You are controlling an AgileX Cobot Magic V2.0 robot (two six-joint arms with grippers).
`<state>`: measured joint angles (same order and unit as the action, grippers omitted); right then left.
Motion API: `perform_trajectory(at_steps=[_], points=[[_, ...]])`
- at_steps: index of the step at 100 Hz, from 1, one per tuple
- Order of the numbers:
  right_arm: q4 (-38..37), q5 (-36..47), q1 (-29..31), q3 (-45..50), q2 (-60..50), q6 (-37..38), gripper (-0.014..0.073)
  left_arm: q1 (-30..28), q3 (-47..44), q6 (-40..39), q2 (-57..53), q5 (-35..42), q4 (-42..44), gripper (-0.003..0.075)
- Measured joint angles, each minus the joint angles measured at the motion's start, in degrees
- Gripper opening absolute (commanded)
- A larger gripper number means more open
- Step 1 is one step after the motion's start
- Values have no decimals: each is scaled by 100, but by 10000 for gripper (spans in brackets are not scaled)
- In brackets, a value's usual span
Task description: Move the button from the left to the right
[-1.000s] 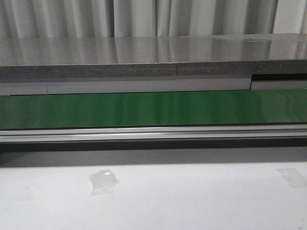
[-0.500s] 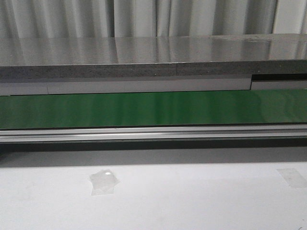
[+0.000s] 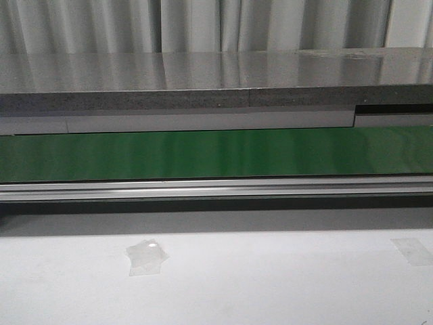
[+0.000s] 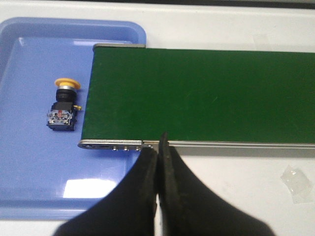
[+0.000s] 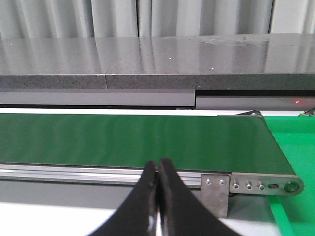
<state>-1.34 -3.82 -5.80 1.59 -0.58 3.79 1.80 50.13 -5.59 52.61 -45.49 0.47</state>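
Green belt, blue tray, both jaws clenched on nothing.

Front: green conveyor belt (image 3: 216, 154) crosses a white counter (image 3: 270, 284) before grey curtains. Left wrist: left gripper (image 4: 158, 147), jaws pressed together, empty; the button (image 4: 63, 104) lies on its side in the blue tray (image 4: 29, 162), well apart from them. Right wrist: right gripper (image 5: 157, 169), jaws likewise together, at the belt's edge.

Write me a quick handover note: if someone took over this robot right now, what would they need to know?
Left gripper: shut, holding nothing, above the near rail of the green belt.
Right gripper: shut, holding nothing, facing the belt's other end.
Button: lying on its side in the blue tray beside the belt's end, untouched.
Done: nothing yet.
Left: open the left gripper, pick up the button, move it to the right.
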Motion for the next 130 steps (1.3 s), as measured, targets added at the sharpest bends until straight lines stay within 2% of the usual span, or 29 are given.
perform_trajectory(at_steps=[25,33,40,52,57,60,65,80,90,119,130], points=[[0,0,0,0,0,0,-68,0,0,0,404,18,0,-15],[0,0,0,0,0,0,-68,0,0,0,414,99,0,46],[0,0,0,0,0,0,-68,0,0,27,414,150,0,187],[0,0,0,0,0,0,-68,0,10,61,414,150,0,562],[0,0,0,0,0,0,-68,0,10,70,414,150,0,660],[0,0,0,0,0,0,-68,0,10,70,414,150,0,693],[0,0,0,0,0,0,-68,0,10,74,414,150,0,699],[0,0,0,0,0,0,-68,0,10,74,414,150,0,627],[0,0,0,0,0,0,-68,-82,46,5,439,175,-47,621],[0,0,0,0,0,0,-68,-1408,777,-28,1177,271,-47,621],[0,0,0,0,0,0,-68,-1709,1160,166,1702,271,-14,621]])
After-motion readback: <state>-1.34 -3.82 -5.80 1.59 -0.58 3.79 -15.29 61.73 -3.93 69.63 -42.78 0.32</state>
